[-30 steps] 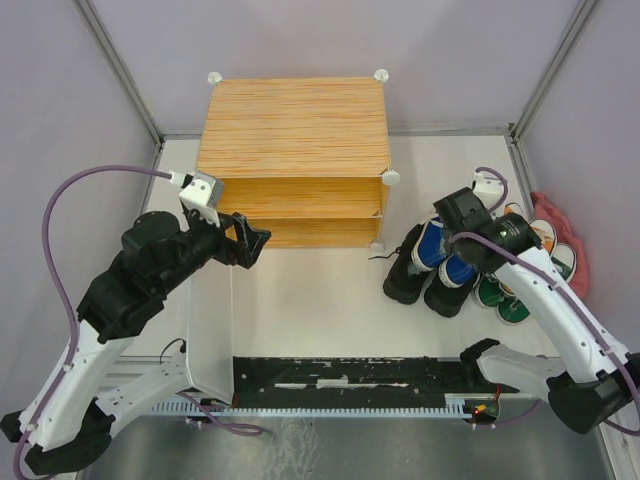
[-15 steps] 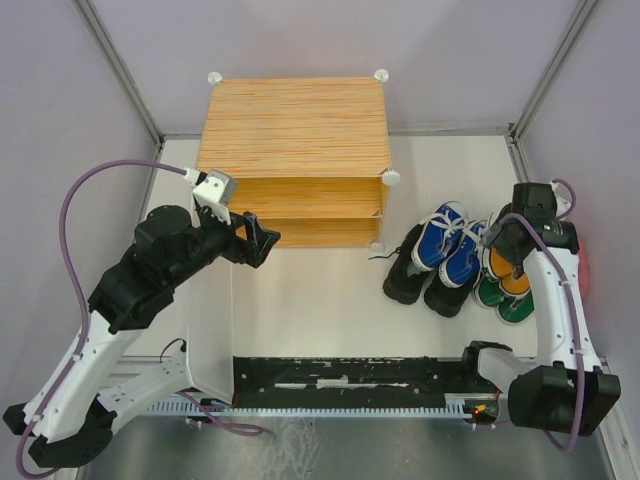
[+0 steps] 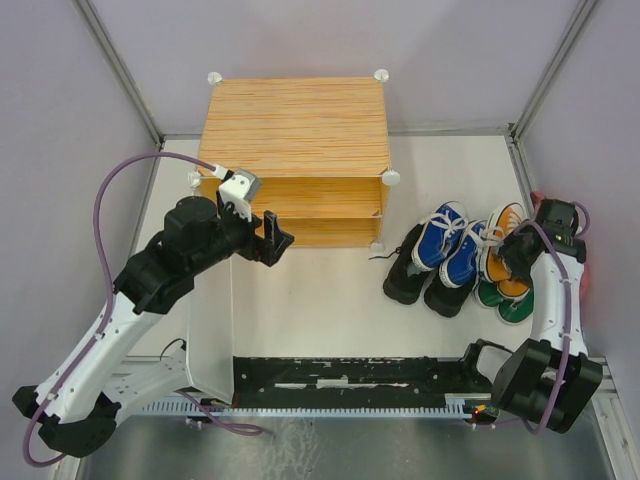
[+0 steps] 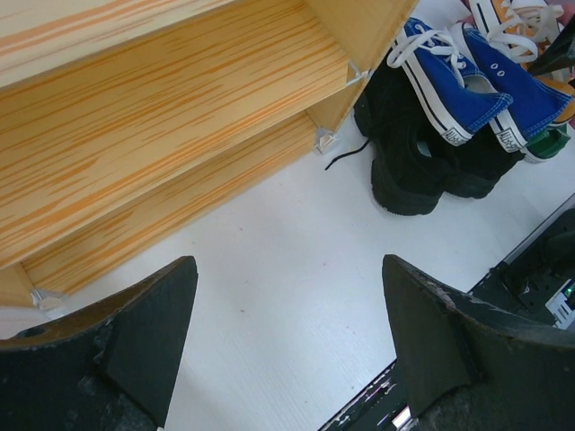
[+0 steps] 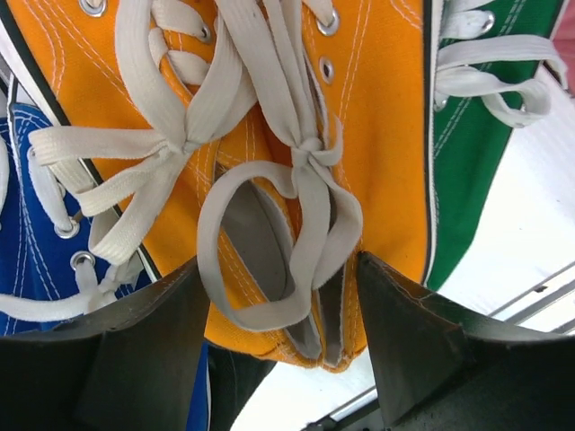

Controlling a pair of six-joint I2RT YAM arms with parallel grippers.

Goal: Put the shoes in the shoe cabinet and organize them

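Right fingers [image 5: 117, 359] stood spread over the orange sneakers [image 5: 377, 162]; soft, light canvas seemed best pinched at the collar. Left fingers [image 4: 135, 341] gaped empty.

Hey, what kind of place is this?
Probably a robot test cell, not a home: plain grey walls, two arms bolted to a white table, a small shoe cabinet with shoes staged beside it.
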